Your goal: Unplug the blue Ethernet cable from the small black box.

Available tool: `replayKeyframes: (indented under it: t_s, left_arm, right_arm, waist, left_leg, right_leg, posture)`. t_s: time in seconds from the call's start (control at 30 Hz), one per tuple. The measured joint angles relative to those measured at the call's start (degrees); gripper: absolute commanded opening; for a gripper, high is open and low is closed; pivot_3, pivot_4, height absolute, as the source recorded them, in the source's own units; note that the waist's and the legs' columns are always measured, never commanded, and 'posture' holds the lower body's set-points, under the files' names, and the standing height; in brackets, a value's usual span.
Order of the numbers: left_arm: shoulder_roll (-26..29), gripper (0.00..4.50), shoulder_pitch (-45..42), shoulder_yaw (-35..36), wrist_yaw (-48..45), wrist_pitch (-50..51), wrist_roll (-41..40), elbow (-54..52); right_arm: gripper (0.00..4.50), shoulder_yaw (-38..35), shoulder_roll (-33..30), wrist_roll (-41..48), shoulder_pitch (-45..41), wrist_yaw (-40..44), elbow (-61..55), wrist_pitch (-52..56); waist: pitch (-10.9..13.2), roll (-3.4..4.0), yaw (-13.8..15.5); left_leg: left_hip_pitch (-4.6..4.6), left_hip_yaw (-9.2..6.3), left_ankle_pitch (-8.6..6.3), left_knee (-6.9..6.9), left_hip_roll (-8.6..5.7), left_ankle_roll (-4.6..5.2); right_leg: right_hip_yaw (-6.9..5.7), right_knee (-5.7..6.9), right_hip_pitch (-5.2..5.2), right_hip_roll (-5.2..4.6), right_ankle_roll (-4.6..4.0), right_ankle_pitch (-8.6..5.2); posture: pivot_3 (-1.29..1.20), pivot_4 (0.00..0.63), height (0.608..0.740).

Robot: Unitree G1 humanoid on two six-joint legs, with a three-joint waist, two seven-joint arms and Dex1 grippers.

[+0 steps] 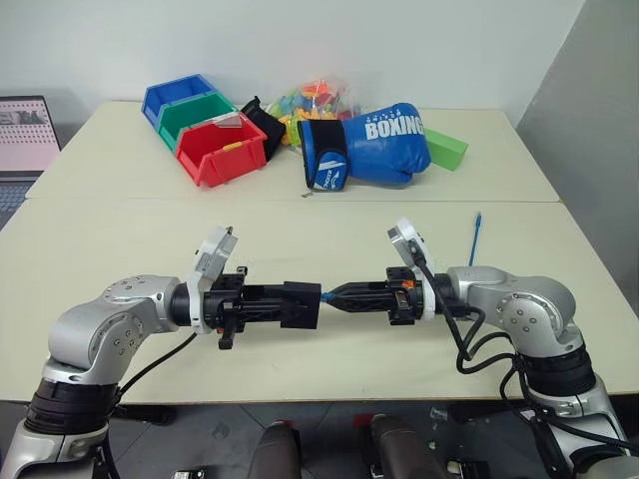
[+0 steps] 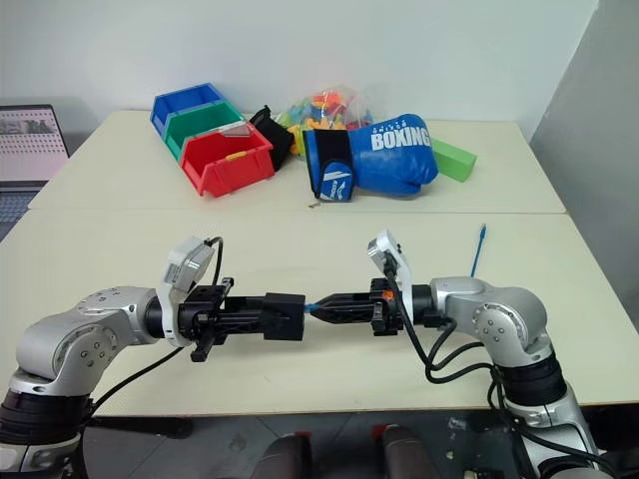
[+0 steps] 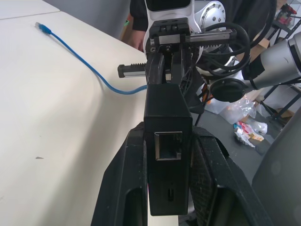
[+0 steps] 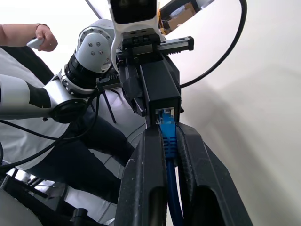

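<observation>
Item: small black box point(image 1: 300, 303). Held above the near desk point(image 1: 329, 235) in my left pincer point(image 1: 285, 304), whose fingers are clamped on its two sides. An empty port on one edge faces my left wrist camera.

Item: blue Ethernet cable point(image 4: 168, 141). Its plug sits in the port on the box's far edge, facing my right arm. My right pincer point(image 1: 335, 295) is closed on the cable just behind the plug, one finger on each side. A short blue stretch shows between box and fingertips. The rest of the cord runs over the desk to a loose plug end point(image 3: 43, 28) lying near the desk's right edge.

Item: far desk point(image 1: 499, 150). Carries a red bin point(image 1: 222, 150), a green bin point(image 1: 192, 115) and a blue bin point(image 1: 175, 95) in a row, a blue boxing glove point(image 1: 364, 146), a bag of coloured pieces point(image 1: 318, 100) and a green block point(image 1: 446, 148).

Item: laptop point(image 1: 25, 135), at the far left edge.
</observation>
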Motion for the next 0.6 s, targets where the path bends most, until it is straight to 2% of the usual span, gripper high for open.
replayKeyframes:
  t_s: [0.47, 0.53, 0.6]
  left_arm:
    - [0.00, 0.78, -0.04, -1.20, -0.20, -1.10, 0.15, 0.60]
    - [0.00, 0.78, -0.04, -1.19, -0.18, -1.09, 0.07, 0.53]
    - [0.77, 0.78, 0.30, -0.24, 0.21, -1.07, 0.53, 1.81]
  right_arm:
    - [0.02, -0.39, -2.13, 2.78, 2.57, -2.28, -2.26, -0.87]
    - [0.74, -0.47, -2.10, 3.44, 2.57, -2.74, -2.36, -0.86]
    - [1.04, -3.05, -2.41, 3.52, 2.75, -3.98, -2.04, -0.71]
  waist:
    - [0.00, 0.00, 0.00]
    - [0.00, 0.00, 0.00]
    - [0.01, 0.01, 0.00]
  left_leg:
    - [0.00, 0.01, 0.00, -0.01, 0.00, 0.00]
    - [0.00, 0.01, 0.00, -0.01, 0.00, 0.00]
    - [0.00, 0.01, 0.00, -0.01, 0.00, 0.00]
  right_leg:
    - [0.00, -0.01, -0.01, 0.00, 0.00, 0.00]
    - [0.00, -0.01, -0.01, 0.00, 0.00, 0.00]
    - [0.00, -0.01, -0.02, 0.00, 0.00, 0.00]
  posture:
    - [0.00, 0.150, 0.740]
    - [0.00, 0.150, 0.740]
    - [0.00, 0.150, 0.740]
